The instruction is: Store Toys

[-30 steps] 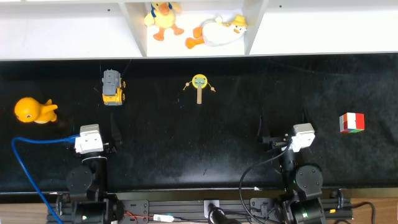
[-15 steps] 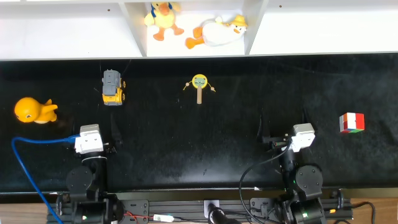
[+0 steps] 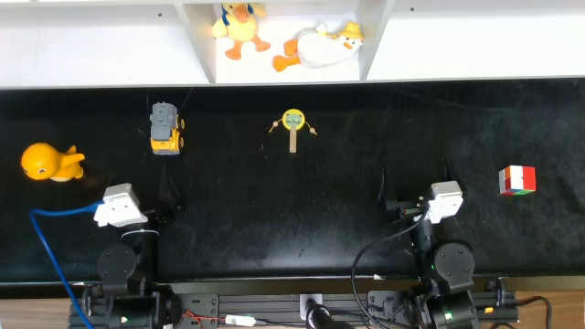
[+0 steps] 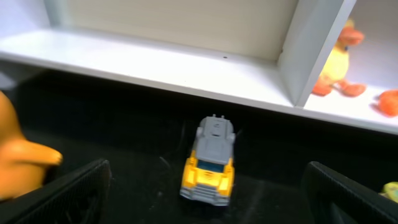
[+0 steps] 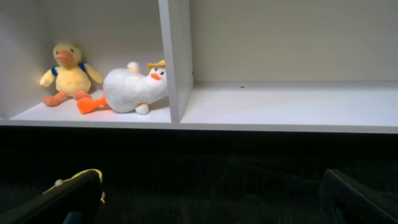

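Four toys lie on the black table: an orange duck point(image 3: 50, 163) at far left, a grey and yellow truck point(image 3: 165, 128), a yellow-green rattle drum point(image 3: 292, 123) in the middle, and a colour cube point(image 3: 517, 180) at far right. My left gripper point(image 3: 137, 185) is open near the front edge, facing the truck point(image 4: 210, 163), which stands well ahead between its fingers point(image 4: 74, 190). The orange duck point(image 4: 18, 158) is off to one side. My right gripper point(image 3: 416, 183) is open at front right; one of its fingers point(image 5: 68, 199) half hides the rattle point(image 5: 90, 176).
A white shelf point(image 3: 110, 55) runs along the back. Its middle compartment holds a yellow duck plush point(image 3: 239, 26) and a white goose plush point(image 3: 320, 46). A divider wall point(image 5: 176, 59) separates it from the wide right compartment point(image 5: 292, 106). A blue cable point(image 3: 55, 215) trails beside the left arm.
The left wrist has swung a little to the left. The right arm and all toys have stayed put.
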`<action>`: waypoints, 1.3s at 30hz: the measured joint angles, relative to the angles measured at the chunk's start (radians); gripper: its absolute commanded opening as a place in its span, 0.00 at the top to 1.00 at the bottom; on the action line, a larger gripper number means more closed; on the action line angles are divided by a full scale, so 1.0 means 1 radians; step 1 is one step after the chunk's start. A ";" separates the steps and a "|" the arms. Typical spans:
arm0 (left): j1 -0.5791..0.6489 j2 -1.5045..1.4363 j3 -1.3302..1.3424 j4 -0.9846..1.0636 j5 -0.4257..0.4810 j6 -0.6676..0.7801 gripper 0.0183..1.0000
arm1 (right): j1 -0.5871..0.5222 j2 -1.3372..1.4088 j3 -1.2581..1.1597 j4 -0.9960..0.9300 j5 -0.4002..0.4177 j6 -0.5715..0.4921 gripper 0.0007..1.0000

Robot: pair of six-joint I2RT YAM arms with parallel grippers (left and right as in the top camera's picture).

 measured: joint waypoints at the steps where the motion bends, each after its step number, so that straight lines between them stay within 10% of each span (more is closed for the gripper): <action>1: 0.000 0.000 0.000 0.000 0.005 -0.023 0.00 | 0.000 0.000 0.000 0.000 0.000 0.000 0.00; 16: 0.000 0.000 -0.004 0.148 0.164 -0.181 0.00 | 0.000 0.000 0.000 0.000 0.000 0.000 0.00; 22: 0.000 0.000 0.049 -0.114 0.179 -0.226 0.00 | 0.000 0.000 0.000 0.000 0.000 0.000 0.01; 39: 0.000 0.132 0.684 -0.829 -0.239 -0.216 0.00 | 0.000 0.000 0.000 0.000 0.000 0.000 0.00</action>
